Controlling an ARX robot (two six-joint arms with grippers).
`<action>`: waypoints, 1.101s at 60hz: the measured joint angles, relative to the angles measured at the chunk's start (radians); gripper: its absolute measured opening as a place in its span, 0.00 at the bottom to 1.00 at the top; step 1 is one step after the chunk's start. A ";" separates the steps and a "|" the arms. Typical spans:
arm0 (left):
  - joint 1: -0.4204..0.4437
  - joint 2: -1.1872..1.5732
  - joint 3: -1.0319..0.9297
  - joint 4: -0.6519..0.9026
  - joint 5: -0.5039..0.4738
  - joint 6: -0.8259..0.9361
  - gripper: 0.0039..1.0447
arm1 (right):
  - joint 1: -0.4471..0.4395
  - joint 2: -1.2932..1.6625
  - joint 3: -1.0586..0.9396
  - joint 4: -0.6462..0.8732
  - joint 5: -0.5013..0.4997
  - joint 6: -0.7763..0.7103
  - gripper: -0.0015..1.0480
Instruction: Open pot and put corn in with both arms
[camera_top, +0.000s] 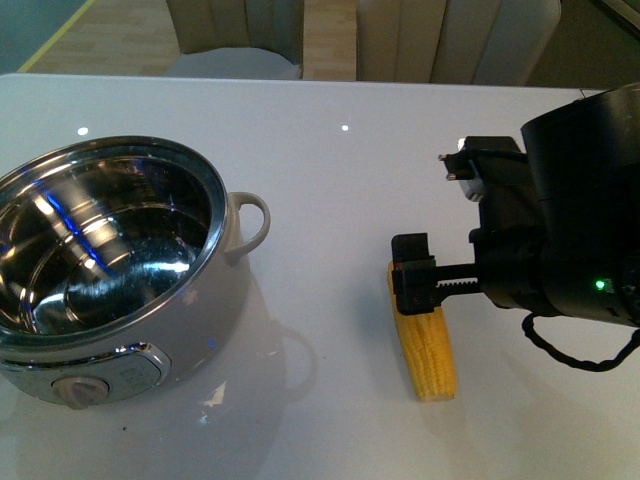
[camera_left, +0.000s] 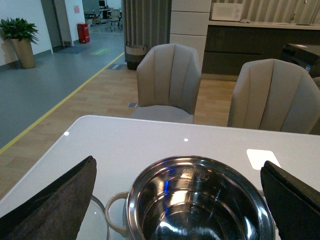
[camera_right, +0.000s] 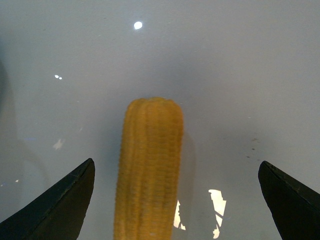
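Right end effector (camera_right: 175, 165) spread wide above the far end of the corn (camera_top: 428, 350) lying on the counter (camera_top: 330, 170) right of the open pot (camera_top: 215, 310), so an off-centre pinch could let it tilt or slip out; left end effector (camera_left: 177, 162) gapes wide too.

- Right arm (camera_top: 570, 220), black and bulky, reaches in from the right of the front view with its wrist held low.
- Right gripper (camera_right: 175, 200) points down, its dark fingers (camera_right: 60, 205) spread wide; the front view seems to show only one of them.
- Left gripper (camera_left: 177, 200) faces forward, its fingers (camera_left: 55, 200) equally wide apart.
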 joint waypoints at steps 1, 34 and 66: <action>0.000 0.000 0.000 0.000 0.000 0.000 0.94 | 0.005 0.006 0.004 -0.002 -0.004 -0.004 0.92; 0.000 0.000 0.000 0.000 0.000 0.000 0.94 | 0.036 0.222 0.134 -0.050 0.014 -0.082 0.92; 0.000 0.000 0.000 0.000 0.000 0.000 0.94 | 0.049 0.273 0.150 -0.069 0.062 -0.140 0.57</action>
